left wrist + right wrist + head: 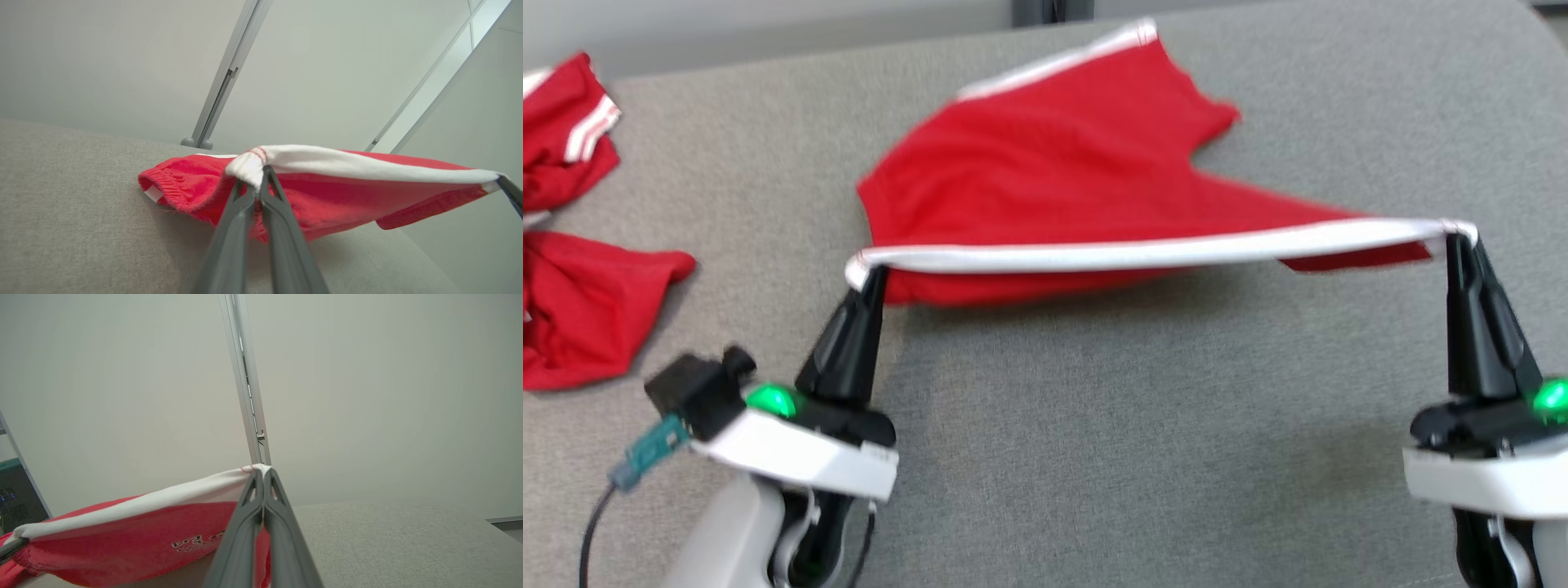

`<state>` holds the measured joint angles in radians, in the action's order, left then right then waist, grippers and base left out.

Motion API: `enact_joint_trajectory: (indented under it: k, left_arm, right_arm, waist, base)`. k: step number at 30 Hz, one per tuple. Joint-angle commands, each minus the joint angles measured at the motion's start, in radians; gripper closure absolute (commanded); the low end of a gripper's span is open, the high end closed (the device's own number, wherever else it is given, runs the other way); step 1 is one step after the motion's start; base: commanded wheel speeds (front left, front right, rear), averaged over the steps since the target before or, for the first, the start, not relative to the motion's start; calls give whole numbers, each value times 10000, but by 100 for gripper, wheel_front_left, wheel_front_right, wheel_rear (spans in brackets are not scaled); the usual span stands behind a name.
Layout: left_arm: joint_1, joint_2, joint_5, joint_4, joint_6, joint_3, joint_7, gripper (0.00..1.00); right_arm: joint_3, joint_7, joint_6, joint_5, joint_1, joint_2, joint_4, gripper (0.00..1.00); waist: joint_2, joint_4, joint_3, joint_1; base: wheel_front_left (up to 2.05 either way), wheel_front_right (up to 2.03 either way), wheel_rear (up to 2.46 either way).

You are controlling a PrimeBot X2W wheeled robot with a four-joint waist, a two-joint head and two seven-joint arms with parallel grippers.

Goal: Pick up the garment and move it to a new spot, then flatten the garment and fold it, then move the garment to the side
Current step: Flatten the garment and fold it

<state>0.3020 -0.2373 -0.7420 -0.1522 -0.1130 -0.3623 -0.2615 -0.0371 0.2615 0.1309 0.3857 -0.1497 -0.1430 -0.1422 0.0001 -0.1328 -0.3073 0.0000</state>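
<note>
Head view: your left hand [870, 276] is clenched on the left end of the white side stripe of the red garment [1054, 163]. Its fingers are pressed together, with cloth bunched at the tips. Your right hand [1459, 241] is clenched on the right end of the same band, fingers together.

The band runs taut between the two hands, lifted off the grey tabletop [1135, 425], with a shadow beneath it. The rest of the garment slopes away from the band toward the far side, with its legs pointing right. Another white side stripe [1054, 61] shows along the far left edge. The garment sits at centre, beyond both hands.

Right wrist view: dark lettering [196, 542] marks the red cloth below the band, too blurred to read.

More crumpled red cloth [580, 310] lies at the left edge of the tabletop, well apart from the held garment.
</note>
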Motion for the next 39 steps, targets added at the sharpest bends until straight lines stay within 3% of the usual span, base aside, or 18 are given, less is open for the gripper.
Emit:
enact_joint_trajectory:
  k: [1,7,15,26,34,39]
  left_arm:
    - [-278,31,56,164,40,177,-49,100]
    - [-2401,692,492,1410,180,513,-51,100]
    - [-3433,690,631,2208,434,382,43,100]
    - [-3455,989,543,1332,484,-149,386,100]
    - [-2455,1341,685,271,559,-419,444,100]
    - [-1388,1571,755,-606,1066,-484,751,100]
  right_arm:
    - [110,55,-2,-110,234,-32,-146,100]
    - [472,56,-2,-702,1988,176,-1214,100]
    - [648,56,-2,-1041,3095,267,-1900,100]
    - [690,54,-2,-1124,2717,125,-440,100]
    - [764,55,-2,-901,1548,-442,1141,100]
    - [291,-237,-4,-845,286,-1028,2344,100]
  waist:
    - [-1,11,583,0]
    - [-1,-7,1773,0]
    - [-1,121,2113,0]
    - [-1,535,2064,0]
    - [-1,1027,1565,0]
    - [-1,1242,978,0]
  base:
    - [0,0,0]
    - [0,0,0]
    - [0,0,0]
    - [0,0,0]
    - [0,0,0]
    - [0,0,0]
